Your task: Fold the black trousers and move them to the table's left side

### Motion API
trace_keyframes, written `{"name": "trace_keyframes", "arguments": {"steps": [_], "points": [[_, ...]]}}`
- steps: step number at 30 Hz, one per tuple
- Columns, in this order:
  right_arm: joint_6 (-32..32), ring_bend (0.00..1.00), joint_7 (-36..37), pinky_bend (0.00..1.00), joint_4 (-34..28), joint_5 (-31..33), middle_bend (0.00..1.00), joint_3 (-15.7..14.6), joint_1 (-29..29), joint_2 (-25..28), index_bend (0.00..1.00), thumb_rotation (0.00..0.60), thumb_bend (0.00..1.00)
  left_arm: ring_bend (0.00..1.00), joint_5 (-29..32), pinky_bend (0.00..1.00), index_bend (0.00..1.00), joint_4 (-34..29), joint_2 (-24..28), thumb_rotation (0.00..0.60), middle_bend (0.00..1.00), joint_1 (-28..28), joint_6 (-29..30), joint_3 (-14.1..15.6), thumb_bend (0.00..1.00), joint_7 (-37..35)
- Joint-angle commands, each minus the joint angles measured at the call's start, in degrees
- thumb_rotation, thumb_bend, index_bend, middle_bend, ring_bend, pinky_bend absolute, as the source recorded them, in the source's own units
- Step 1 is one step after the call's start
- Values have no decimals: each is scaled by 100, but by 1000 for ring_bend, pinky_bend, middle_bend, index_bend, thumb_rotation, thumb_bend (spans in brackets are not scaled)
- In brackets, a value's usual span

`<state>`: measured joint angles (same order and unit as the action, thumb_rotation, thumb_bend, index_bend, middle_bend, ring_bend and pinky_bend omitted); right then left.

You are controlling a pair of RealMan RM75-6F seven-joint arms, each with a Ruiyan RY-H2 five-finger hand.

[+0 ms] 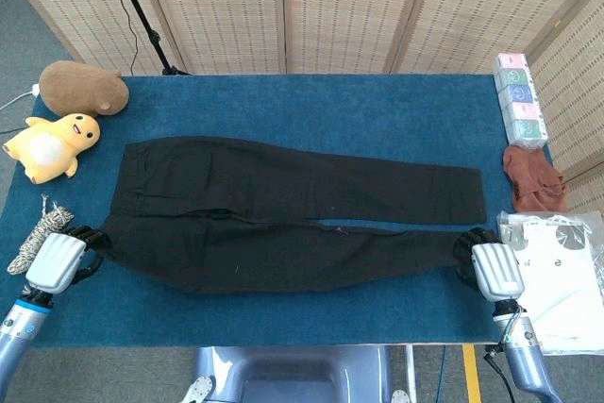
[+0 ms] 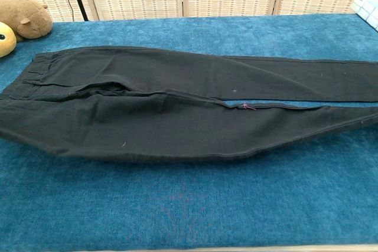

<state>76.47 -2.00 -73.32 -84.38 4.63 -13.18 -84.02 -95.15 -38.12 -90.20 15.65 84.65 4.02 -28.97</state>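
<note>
Trousers point(image 1: 283, 209) were spread lengthwise across the middle of the blue table point(image 1: 311, 101), waistband toward the left, leg ends toward the right. Far leg lay flat; near leg was lifted along its front edge and looked partly raised off the cloth, seen best in the chest view point(image 2: 177, 128).

Left hand point(image 1: 57, 260) was at the near waistband corner, fingers curled onto the black fabric, which was gripped there. Right hand point(image 1: 493, 269) was at the near leg's hem, fingers closed on the cuff end. Exact finger contact was hidden by the backs of both hands. Neither hand was seen in the chest view.

Brown plush point(image 1: 83, 87) was placed at the far left corner, with a yellow duck toy point(image 1: 52, 145) just in front of it. Rope bundle point(image 1: 40, 228) lay near the left edge, just beside the left hand. Box stack point(image 1: 520, 99) was set along the far right edge, a crumpled brown cloth point(image 1: 534, 179) in front of it, and a white garment in a clear bag point(image 1: 559, 280) at the near right corner, just beside the right hand. Wicker screens point(image 1: 349, 7) stood behind the table.
</note>
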Motion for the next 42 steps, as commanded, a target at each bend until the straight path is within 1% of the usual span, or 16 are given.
{"name": "trace_keyframes", "arguments": {"steps": [1, 4, 10, 12, 16, 22, 28, 35, 39, 40, 42], "points": [[-203, 298, -23, 426, 49, 127, 437, 98, -126, 14, 601, 600, 669, 472, 149, 547, 629, -342, 198, 600, 618, 171, -203, -163, 503, 45], [-478, 298, 7, 426, 121, 282, 437, 217, -286, 17, 600, 600, 669, 472, 291, 547, 629, -725, 395, 600, 618, 349, -443, -320, 503, 161], [-1071, 297, 65, 426, 341, 665, 437, 537, -678, 4, 600, 600, 670, 472, 689, 547, 629, -1686, 893, 600, 618, 691, -1205, -592, 503, 633], [-1252, 298, 104, 426, 443, 787, 437, 635, -804, -27, 600, 600, 670, 472, 854, 547, 629, -1920, 1006, 600, 618, 786, -1440, -695, 503, 767], [-1561, 298, 104, 426, 701, 970, 437, 782, -1047, -102, 601, 600, 671, 472, 1169, 547, 629, -2180, 1103, 600, 618, 941, -1786, -908, 503, 896], [-1810, 297, 56, 426, 1008, 1103, 437, 932, -1352, -246, 601, 600, 674, 452, 1463, 547, 623, -2295, 1155, 600, 617, 1165, -2074, -1172, 503, 1129], [-2103, 297, 34, 426, 1367, 1266, 437, 1044, -1630, -372, 601, 600, 684, 450, 1579, 547, 621, -2338, 1154, 600, 616, 1495, -2393, -1299, 503, 1873], [-2478, 300, 99, 428, 1974, 1481, 439, 1145, -1919, -550, 605, 600, 695, 454, 2090, 547, 621, -2357, 1044, 600, 616, 1871, -2954, -1569, 503, 2540], [-2660, 301, 197, 429, 2327, 1587, 440, 1177, -2028, -642, 606, 600, 697, 455, 2313, 547, 621, -2373, 991, 600, 616, 2028, -3101, -1721, 503, 2698], [-2743, 301, 218, 429, 2489, 1657, 440, 1208, -2063, -671, 607, 600, 697, 455, 2398, 547, 621, -2323, 949, 600, 616, 2096, -3141, -1798, 503, 2724], [-2810, 301, 257, 429, 2656, 1678, 440, 1210, -2113, -726, 607, 600, 697, 455, 2483, 547, 621, -2260, 897, 600, 616, 2148, -3188, -1843, 503, 2763]]}}
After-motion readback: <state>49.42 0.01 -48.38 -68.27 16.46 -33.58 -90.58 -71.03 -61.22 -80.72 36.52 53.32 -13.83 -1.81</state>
